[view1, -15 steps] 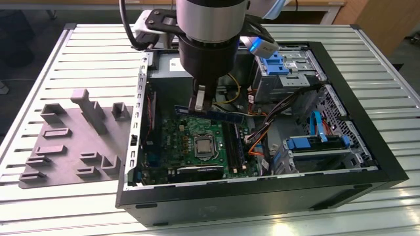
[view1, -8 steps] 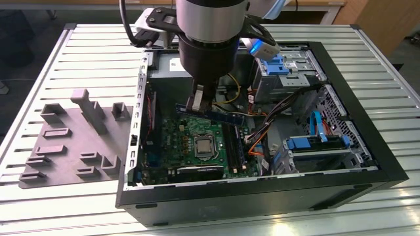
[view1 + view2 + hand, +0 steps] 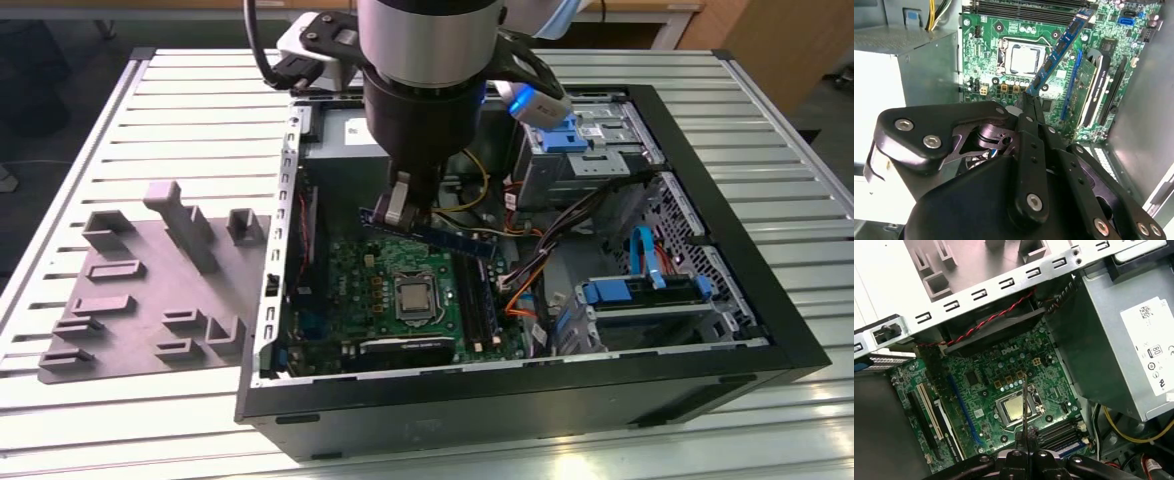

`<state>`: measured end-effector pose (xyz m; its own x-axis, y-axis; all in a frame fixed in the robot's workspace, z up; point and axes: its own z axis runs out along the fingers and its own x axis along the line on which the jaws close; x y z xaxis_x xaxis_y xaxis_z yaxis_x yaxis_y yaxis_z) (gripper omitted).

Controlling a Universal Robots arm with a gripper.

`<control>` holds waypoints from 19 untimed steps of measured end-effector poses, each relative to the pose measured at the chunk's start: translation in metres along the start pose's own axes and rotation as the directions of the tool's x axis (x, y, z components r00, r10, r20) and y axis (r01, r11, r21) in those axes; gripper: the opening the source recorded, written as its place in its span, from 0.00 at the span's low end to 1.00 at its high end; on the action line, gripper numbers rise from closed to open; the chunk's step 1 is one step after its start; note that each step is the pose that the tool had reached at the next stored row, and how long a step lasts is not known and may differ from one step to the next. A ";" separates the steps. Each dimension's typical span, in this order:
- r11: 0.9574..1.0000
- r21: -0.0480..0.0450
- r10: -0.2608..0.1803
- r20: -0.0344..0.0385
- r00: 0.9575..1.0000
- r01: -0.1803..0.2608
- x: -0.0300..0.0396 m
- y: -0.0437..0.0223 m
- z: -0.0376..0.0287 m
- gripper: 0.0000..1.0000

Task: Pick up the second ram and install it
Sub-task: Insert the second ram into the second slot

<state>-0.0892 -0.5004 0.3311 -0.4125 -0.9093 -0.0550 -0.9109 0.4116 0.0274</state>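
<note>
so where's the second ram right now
In the exterior view the second ram is pinched in the gripper inside the open computer case, above the motherboard near the processor socket.

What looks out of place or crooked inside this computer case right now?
Only the second ram: the gripper holds it by one end above the motherboard, slanting and not in a slot. That looks like work in progress, not a fault. I see nothing spilled or broken inside the case.
</note>
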 end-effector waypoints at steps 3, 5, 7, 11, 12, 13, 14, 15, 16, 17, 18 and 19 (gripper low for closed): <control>1.000 0.002 0.028 0.001 1.000 -0.028 0.0000 0.0000 0.0000 0.11; 0.999 0.003 0.046 0.001 0.999 -0.046 0.0000 0.0000 0.0000 0.11; 0.998 0.004 0.065 0.002 0.998 -0.065 0.0000 0.0000 0.0001 0.11; 0.993 0.006 0.118 0.004 0.993 -0.118 0.0000 0.0000 0.0003 0.11; 0.991 0.007 0.130 0.004 0.992 -0.130 0.0000 0.0000 0.0003 0.11; 0.990 0.008 0.142 0.004 0.990 -0.142 0.0000 0.0000 0.0003 0.11; 0.988 0.008 0.154 0.005 0.988 -0.154 0.0001 0.0000 0.0004 0.11; 0.986 0.009 0.165 0.005 0.986 -0.165 0.0001 0.0000 0.0005 0.11; 0.984 0.009 0.175 0.006 0.984 -0.175 0.0000 0.0000 0.0005 0.11; 0.983 0.010 0.185 0.006 0.983 -0.185 0.0000 0.0000 0.0006 0.11; 0.981 0.010 0.194 0.006 0.981 -0.194 0.0000 0.0000 0.0006 0.11; 0.979 0.011 0.202 0.007 0.979 -0.202 0.0000 0.0000 0.0006 0.11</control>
<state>-0.0892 -0.5004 0.3305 -0.5883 -0.8068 -0.0549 -0.8086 0.5877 0.0274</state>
